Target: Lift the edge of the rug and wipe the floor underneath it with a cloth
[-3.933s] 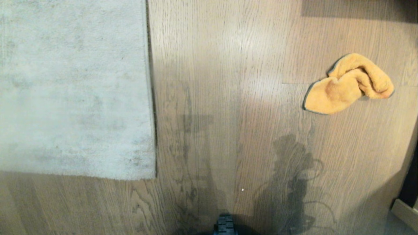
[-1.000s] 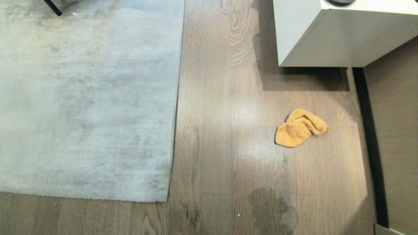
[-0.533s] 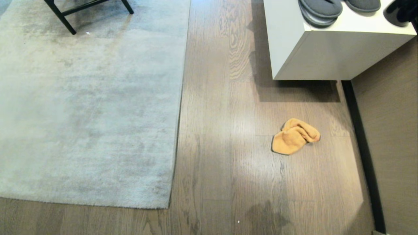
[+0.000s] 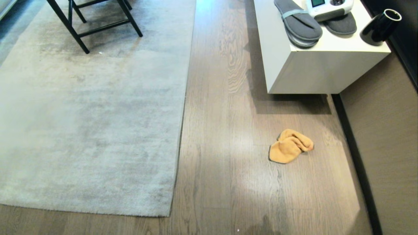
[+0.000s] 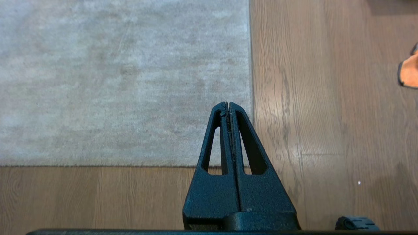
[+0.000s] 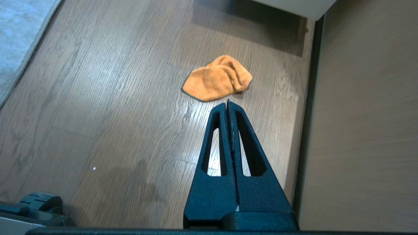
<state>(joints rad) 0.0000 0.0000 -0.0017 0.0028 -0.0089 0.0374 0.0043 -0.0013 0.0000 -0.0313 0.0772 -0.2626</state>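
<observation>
Wood-plank floor point(image 4: 225, 130); rug edge point(image 4: 183, 124) flat, unlifted; cloth point(image 4: 290, 146) crumpled well apart, near white cabinet point(image 4: 313, 70). Left gripper point(image 5: 228, 105), right gripper point(image 6: 227, 103) pressed together, empty. Risk: thin flat edge gives fingertips no purchase, pinch may slip

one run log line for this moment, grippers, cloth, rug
left gripper: shut, empty, over rug corner | right gripper: shut, empty | crumpled mustard-orange cloth: on wood-plank floor | pale grey rug edge: flat
</observation>
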